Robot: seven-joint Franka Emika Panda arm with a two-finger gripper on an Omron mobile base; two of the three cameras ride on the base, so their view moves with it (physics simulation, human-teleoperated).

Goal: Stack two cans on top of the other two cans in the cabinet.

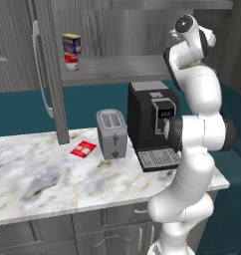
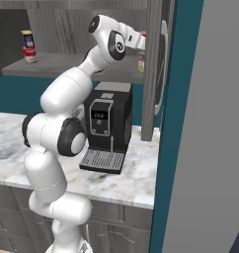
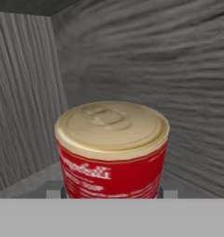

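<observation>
- I count 2 cans stacked at the left end of the cabinet shelf (image 1: pixel 117 67): a blue-and-yellow can (image 1: pixel 71 44) stands upright on a red can with a white band (image 1: pixel 71 62).
- The right base view shows that same stack far to the left on the shelf, well apart from my hand.
- A 2nd red can (image 3: pixel 112 150) fills my hand view: cream-gold lid with a pull tab, red wall with white lettering, upright, close in front of my camera.
- In the right base view, a small patch of red shows at the end of my hand, just above a pale can (image 2: pixel 140 62) that stands on the shelf near the open cabinet door (image 2: pixel 152 69); I cannot tell whether the 2 touch.
- That makes 4 cans in the cabinet: 2 stacked at the left, 2 at the right by my hand.
- My gripper (image 2: pixel 140 40) reaches into the cabinet's right part. Its fingertips show at both sides of the red can, but I cannot tell whether they clamp it or stand loose around it.
- The cabinet has 2 doors swung open; the left one (image 1: pixel 45 69) carries 1 long pale curved handle (image 1: pixel 41 69).
- On the marble counter (image 1: pixel 38 174) below: 1 grey toaster (image 1: pixel 111 133) with 2 slots, 1 black coffee machine (image 1: pixel 152 124) just right of it, and 1 small red packet (image 1: pixel 83 149) lying flat left of the toaster.
</observation>
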